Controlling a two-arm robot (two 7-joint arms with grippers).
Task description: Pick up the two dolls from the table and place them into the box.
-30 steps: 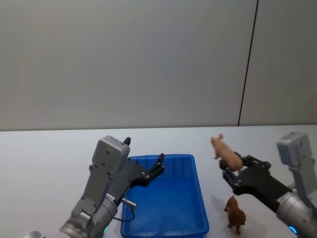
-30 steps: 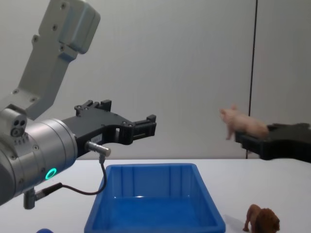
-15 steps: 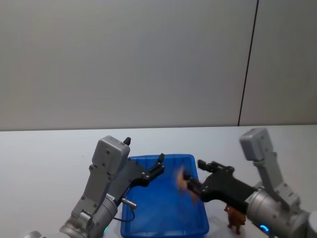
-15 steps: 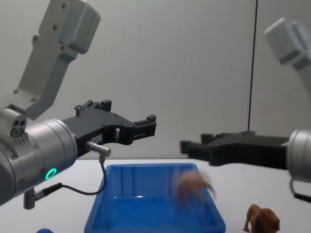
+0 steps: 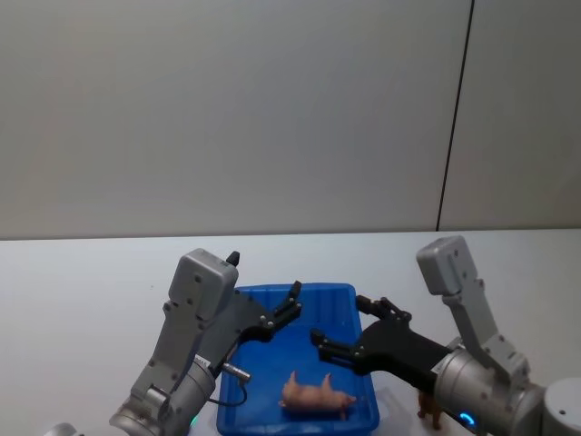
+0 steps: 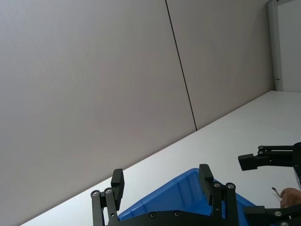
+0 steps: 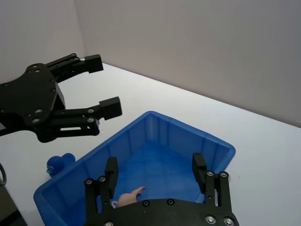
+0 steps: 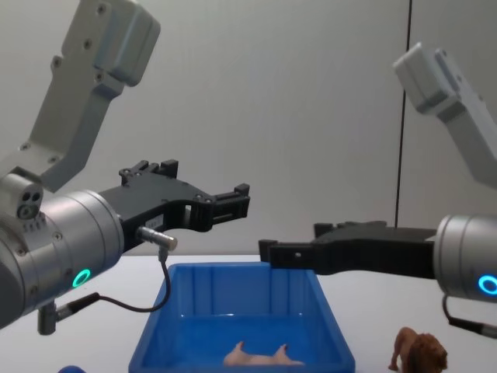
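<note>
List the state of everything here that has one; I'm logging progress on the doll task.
pig: lying on its side on the box floor, free of both grippers.
lion: standing upright on the table, right of the box.
box: upright, holding the pig alone.
left gripper: open, empty, hovering over the box's left side.
right gripper: open, empty, hovering over the box.

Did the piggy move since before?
Yes. The pig went from up right of the box down into it. The open right gripper hovers over the box; the left gripper hangs at its left.
</note>
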